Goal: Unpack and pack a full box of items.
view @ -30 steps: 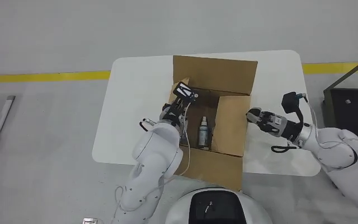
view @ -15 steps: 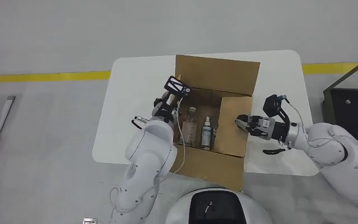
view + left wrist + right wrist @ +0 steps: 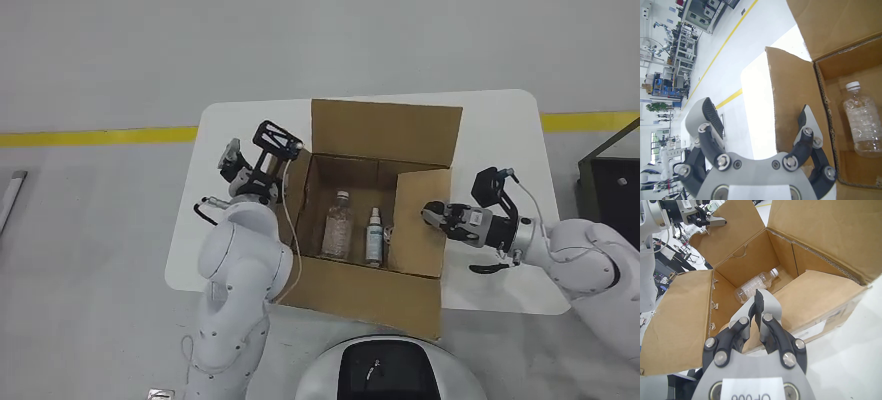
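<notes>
My open left end effector [image 3: 756, 108] leaves the box [image 3: 385, 125].
Water bottle [image 3: 337, 228], spray bottle [image 3: 374, 238] are inside it; right end effector [image 3: 758, 298] closed.

Left arm [image 3: 245, 275], right arm [image 3: 595, 255]: glossy white shells; thin white cable [image 3: 286, 208] left, white cable [image 3: 495, 268] right. Left end effector [image 3: 755, 106], right end effector [image 3: 759, 294]: grey plates, black links, silver screws [image 3: 722, 161], ribbed black pads [image 3: 712, 117].

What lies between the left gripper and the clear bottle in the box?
The raised cardboard side flap, seen in the left wrist view.
</notes>
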Motion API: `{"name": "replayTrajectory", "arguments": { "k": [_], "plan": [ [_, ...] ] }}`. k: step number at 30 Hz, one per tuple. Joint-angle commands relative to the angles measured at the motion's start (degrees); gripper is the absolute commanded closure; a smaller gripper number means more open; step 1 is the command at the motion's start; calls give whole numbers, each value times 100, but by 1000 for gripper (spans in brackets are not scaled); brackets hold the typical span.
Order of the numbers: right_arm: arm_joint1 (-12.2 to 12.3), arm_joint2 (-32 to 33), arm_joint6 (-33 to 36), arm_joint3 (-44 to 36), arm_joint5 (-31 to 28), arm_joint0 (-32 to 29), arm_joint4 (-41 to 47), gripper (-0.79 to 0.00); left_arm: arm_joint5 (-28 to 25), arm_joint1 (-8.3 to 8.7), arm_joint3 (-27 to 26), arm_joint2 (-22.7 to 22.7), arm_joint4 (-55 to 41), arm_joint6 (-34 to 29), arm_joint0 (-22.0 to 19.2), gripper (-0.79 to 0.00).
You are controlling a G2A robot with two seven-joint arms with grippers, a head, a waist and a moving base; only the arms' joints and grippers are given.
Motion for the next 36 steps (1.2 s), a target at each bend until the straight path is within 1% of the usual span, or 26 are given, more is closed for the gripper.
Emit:
{"name": "replayTrajectory", "arguments": {
  "k": [1, 5, 12, 16, 21, 23, 29, 33, 36],
  "plan": [
    [-5, 12, 7, 32, -14, 7, 12, 0, -38, 6, 36, -65, 73, -12, 30, -785],
    [-15, 38, 39, 74, -20, 25, 38, 0, -120, 18, 144, -169, 214, -34, 114, -785],
    [-25, 110, 124, 59, -35, 62, 94, 0, -68, 18, 264, -310, 333, -93, 286, -785],
    [-27, 174, 157, 33, -51, 74, 168, 0, -70, 11, 367, -328, 394, -112, 341, -785],
    [-23, 305, 127, -9, -77, 50, 256, 0, -61, -9, 343, -291, 384, -114, 369, -785],
    [-14, 398, 113, -23, -94, 11, 301, 0, 3, -25, 255, -299, 297, -123, 360, -785],
    [38, 798, 136, -9, -121, -150, 449, 0, -117, -66, -191, -187, 56, -24, 187, -785],
    [67, 1037, 141, 79, -91, -285, 503, 0, -138, -111, -506, 61, 38, -8, -21, -785],
    [78, 1142, 169, 167, -54, -357, 542, 0, -175, -170, -589, 396, -190, 97, -199, -785]
  ]
}}
